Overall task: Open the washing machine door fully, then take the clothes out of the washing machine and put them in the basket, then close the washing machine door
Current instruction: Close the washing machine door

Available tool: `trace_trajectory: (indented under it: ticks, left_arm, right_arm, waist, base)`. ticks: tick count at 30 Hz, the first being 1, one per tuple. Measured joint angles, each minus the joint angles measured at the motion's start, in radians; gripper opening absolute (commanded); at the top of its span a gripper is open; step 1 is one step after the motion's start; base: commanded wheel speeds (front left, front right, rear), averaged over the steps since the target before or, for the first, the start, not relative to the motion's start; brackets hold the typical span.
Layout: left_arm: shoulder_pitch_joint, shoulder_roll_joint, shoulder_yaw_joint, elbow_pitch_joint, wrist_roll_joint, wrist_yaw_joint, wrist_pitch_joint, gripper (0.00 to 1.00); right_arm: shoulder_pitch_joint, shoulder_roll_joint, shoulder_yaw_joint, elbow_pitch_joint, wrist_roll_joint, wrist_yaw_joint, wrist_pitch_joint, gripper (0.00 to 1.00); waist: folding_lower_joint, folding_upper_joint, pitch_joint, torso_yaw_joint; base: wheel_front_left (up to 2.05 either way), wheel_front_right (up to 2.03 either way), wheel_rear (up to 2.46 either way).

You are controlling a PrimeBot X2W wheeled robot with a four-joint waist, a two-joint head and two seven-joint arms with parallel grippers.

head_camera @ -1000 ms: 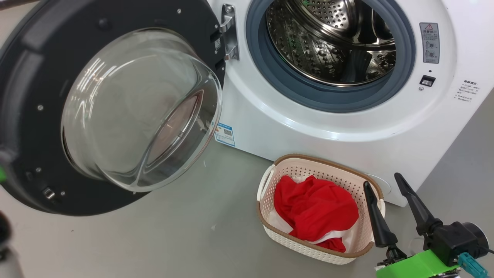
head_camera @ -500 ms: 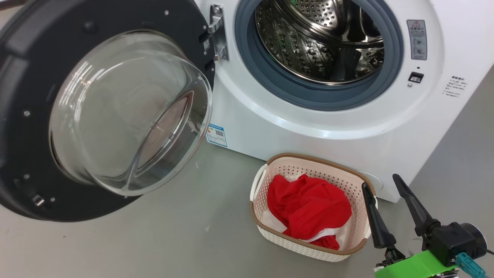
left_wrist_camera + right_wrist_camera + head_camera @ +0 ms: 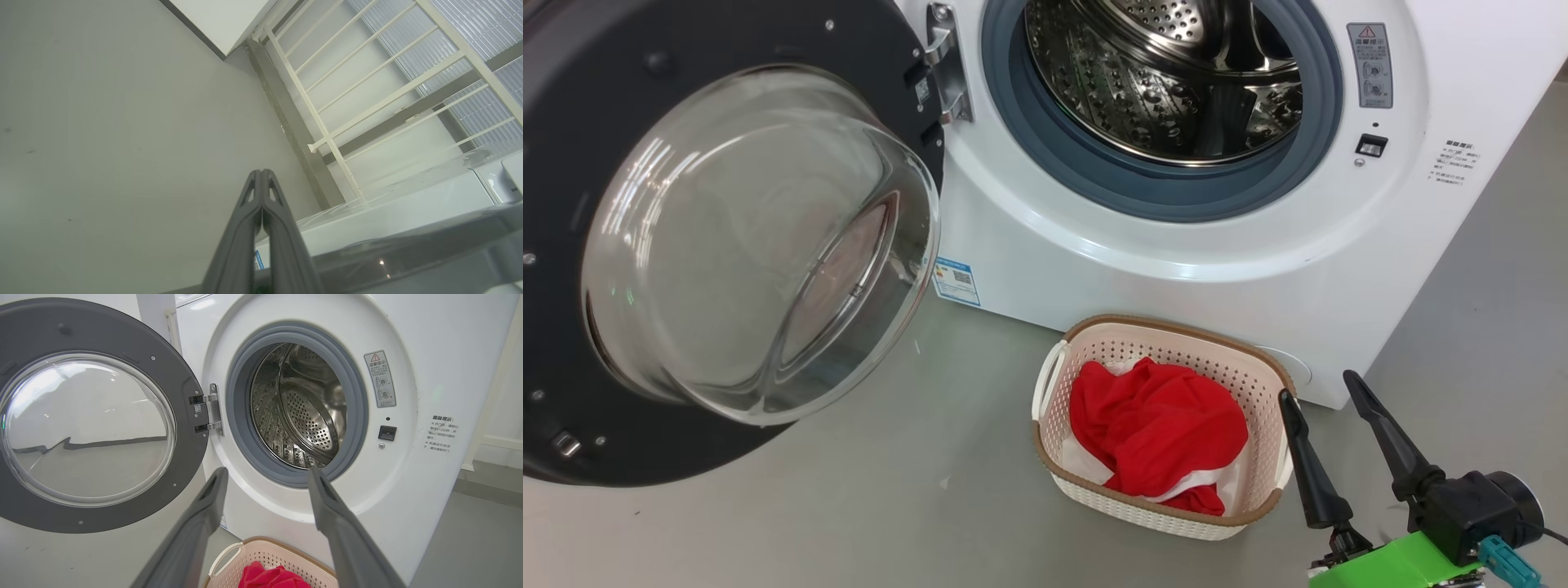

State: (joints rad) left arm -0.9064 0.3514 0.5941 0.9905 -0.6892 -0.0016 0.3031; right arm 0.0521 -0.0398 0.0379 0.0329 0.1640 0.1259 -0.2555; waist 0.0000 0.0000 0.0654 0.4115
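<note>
Heaped in the basket [image 3: 1168,331]: the clothes [image 3: 1156,429], red, with white at the near edge. Parked on the floor [image 3: 849,506], just before the washing machine [image 3: 1176,269], below the bare steel drum [image 3: 1168,82]. Swung wide to the left: the washing machine door [image 3: 727,33], outer rim cut off by the frame. Open floor between door and basket. Spread and holding nothing, just beside the basket's right end: the right hand [image 3: 1316,386]; contact hard to judge. Pressed together on nothing: the left hand [image 3: 260,173].
</note>
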Motion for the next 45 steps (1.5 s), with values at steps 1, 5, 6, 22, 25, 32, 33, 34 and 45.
trace_trajectory:
  ticks: [1, 5, 6, 22, 25, 32, 33, 34, 45]
  left_arm:
    - [0.000, 0.002, -0.003, 0.006, -0.003, -0.006, 0.017, 0.00]
    - [0.000, 0.021, -0.005, 0.023, -0.019, -0.029, 0.067, 0.00]
    - [0.000, 0.023, -0.005, 0.027, -0.022, -0.035, 0.073, 0.00]
    - [0.000, 0.016, 0.017, 0.048, -0.158, -0.106, 0.267, 0.00]
    - [0.001, 0.002, 0.020, 0.029, -0.187, -0.113, 0.299, 0.00]
    - [0.006, -0.043, 0.027, -0.035, -0.249, -0.115, 0.336, 0.00]
    - [0.009, -0.051, 0.028, -0.047, -0.263, -0.115, 0.345, 0.00]
    - [0.014, -0.060, 0.030, -0.060, -0.276, -0.119, 0.353, 0.00]
    - [0.104, -0.165, 0.041, -0.212, -0.397, -0.122, 0.455, 0.00]
  right_arm:
    - [0.000, 0.000, 0.000, 0.000, 0.000, 0.000, 0.000, 1.00]
    - [0.000, 0.000, 0.001, 0.000, -0.007, 0.000, 0.000, 1.00]
    - [0.000, 0.000, 0.000, 0.000, -0.007, 0.000, 0.000, 1.00]
    - [0.000, 0.000, 0.009, 0.000, -0.005, 0.000, 0.000, 1.00]
    - [0.000, 0.000, 0.009, 0.000, -0.002, 0.000, 0.000, 1.00]
    - [0.000, 0.000, 0.010, 0.000, 0.001, 0.000, 0.000, 1.00]
    - [0.000, 0.000, 0.010, 0.000, 0.002, 0.000, 0.000, 1.00]
    - [0.000, 0.000, 0.010, 0.000, 0.002, 0.000, 0.000, 1.00]
    - [0.000, 0.000, 0.009, -0.001, 0.003, 0.000, 0.000, 1.00]
  waist:
    - [0.0000, 0.0000, 0.001, -0.001]
    - [0.0000, 0.0000, 0.002, -0.002]
    - [0.0000, 0.0000, 0.001, -0.001]
    - [0.0000, 0.0000, -0.014, 0.022]
    - [0.0000, 0.0000, -0.015, 0.027]
    - [0.0000, 0.0000, -0.010, 0.032]
    - [0.0000, 0.0000, -0.009, 0.033]
    - [0.0000, 0.0000, -0.008, 0.034]
    - [0.0000, 0.0000, -0.006, 0.049]
  base:
    - [0.00, 0.00, 0.00]
    - [0.00, 0.00, 0.00]
    - [0.00, 0.00, 0.00]
    - [0.00, 0.00, 0.00]
    - [0.00, 0.00, 0.00]
    - [0.00, 0.00, 0.00]
    - [0.00, 0.00, 0.00]
    - [0.00, 0.00, 0.00]
    - [0.00, 0.00, 0.00]
